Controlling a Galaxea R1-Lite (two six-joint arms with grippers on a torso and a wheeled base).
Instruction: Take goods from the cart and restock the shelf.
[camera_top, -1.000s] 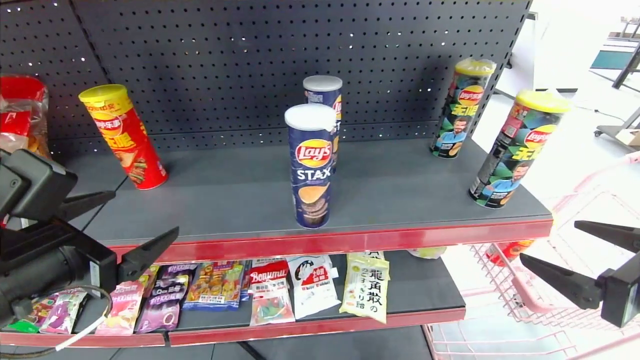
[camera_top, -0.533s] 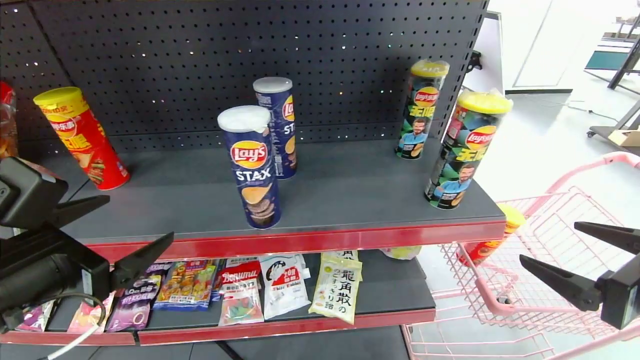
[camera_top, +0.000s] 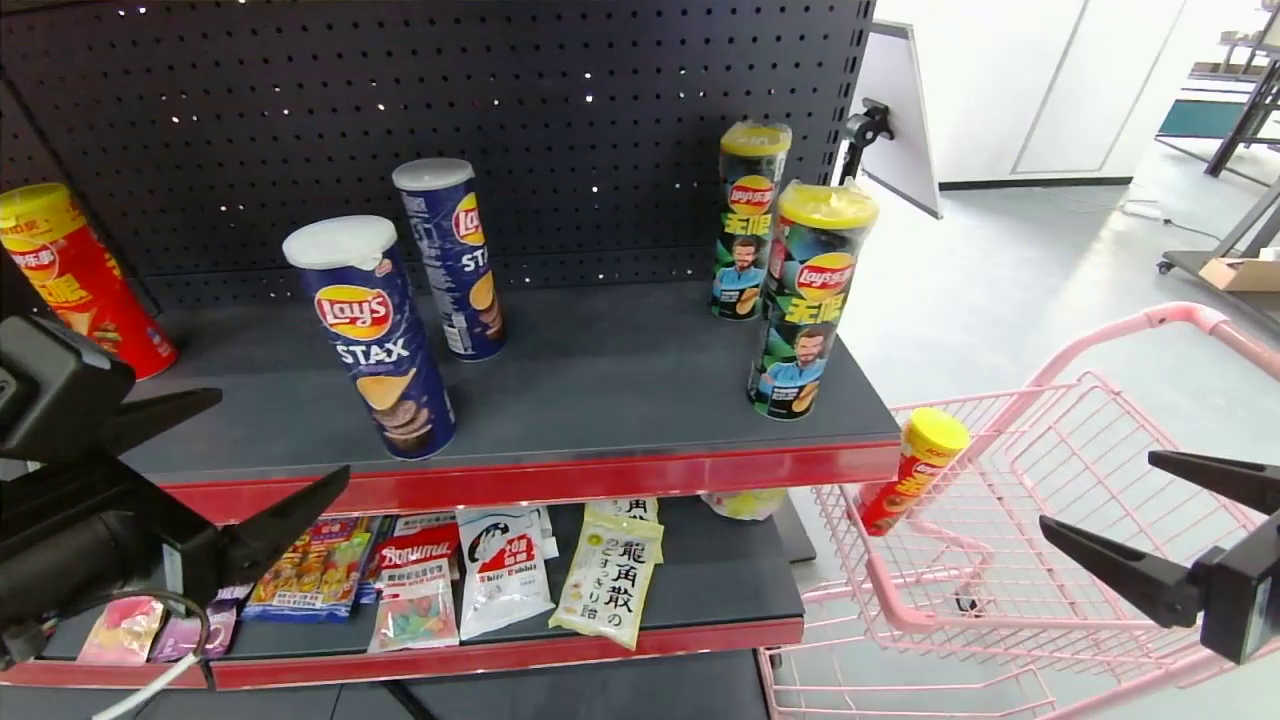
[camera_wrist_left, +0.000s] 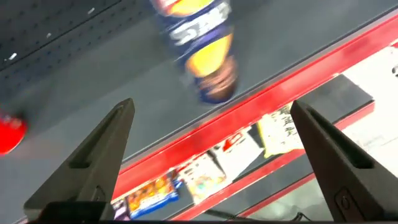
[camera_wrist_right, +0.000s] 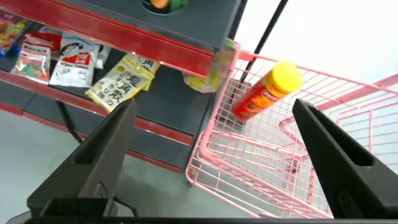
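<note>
One red can (camera_top: 912, 470) leans in the cart (camera_top: 1180, 316) corner nearest the shelf (camera_top: 600, 476), head view; likely light, stiff, smooth, dentable: grip mid-body. Left wrist view: left hand (camera_wrist_left: 211, 104) spread, empty. Right wrist view: right hand (camera_wrist_right: 211, 102) spread, can ahead.

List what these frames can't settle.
Cart: head view, floor cut off by the frame edges and crossed by the right gripper; other goods unknown.
Red can in the cart: head view, base behind the wire wall.
Blue can: left wrist view, blurred, upper part cut off by the edge.
Yellow-green packet: head view, mostly hidden under the upper shelf's red lip.
Lower-shelf packets at the left: partly covered by the left gripper.
</note>
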